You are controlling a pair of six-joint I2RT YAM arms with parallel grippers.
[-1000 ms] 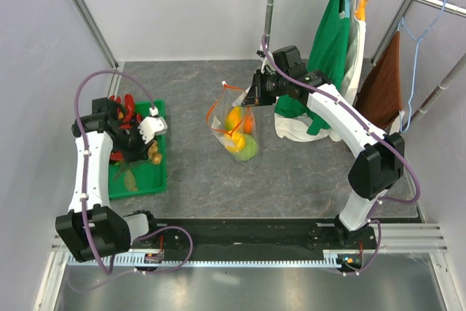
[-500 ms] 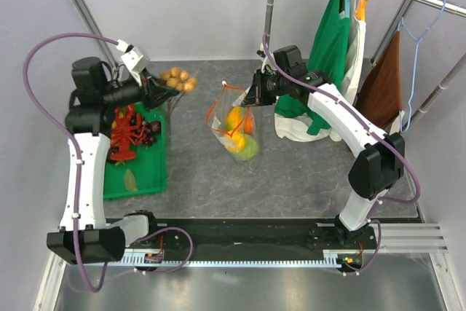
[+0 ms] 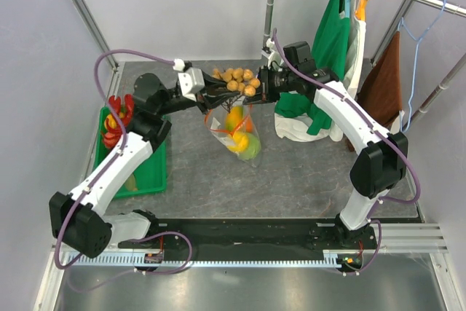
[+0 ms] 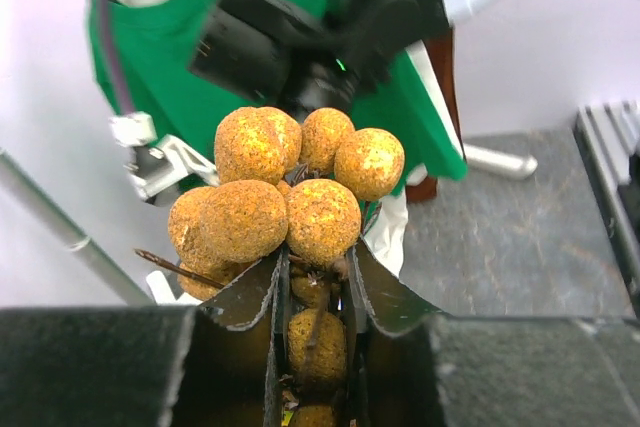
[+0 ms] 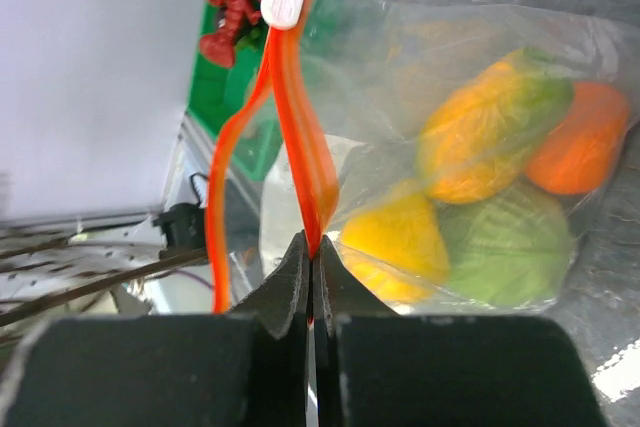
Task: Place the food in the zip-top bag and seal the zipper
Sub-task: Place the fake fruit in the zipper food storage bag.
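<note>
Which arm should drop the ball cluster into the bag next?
Left. The left gripper holds the cluster of tan balls near the mouth of the zip-top bag; the right gripper is shut on the zipper, and occupied.

The zip-top bag [image 3: 220, 130] stands at the middle of the bench [image 3: 306, 172], its top edge pinched from 3 o'clock by the right claw [image 3: 261, 92], with yellow, orange and green food [image 3: 239, 136] showing through it. The left claw [image 3: 217, 91] reaches in from 9 o'clock, gripping the cluster of tan balls [image 3: 237, 79] just above the bag's mouth. At 9 o'clock lies a green tray [image 3: 149, 172] with the red lobster [image 3: 116, 113] at its 12 o'clock end.
</note>
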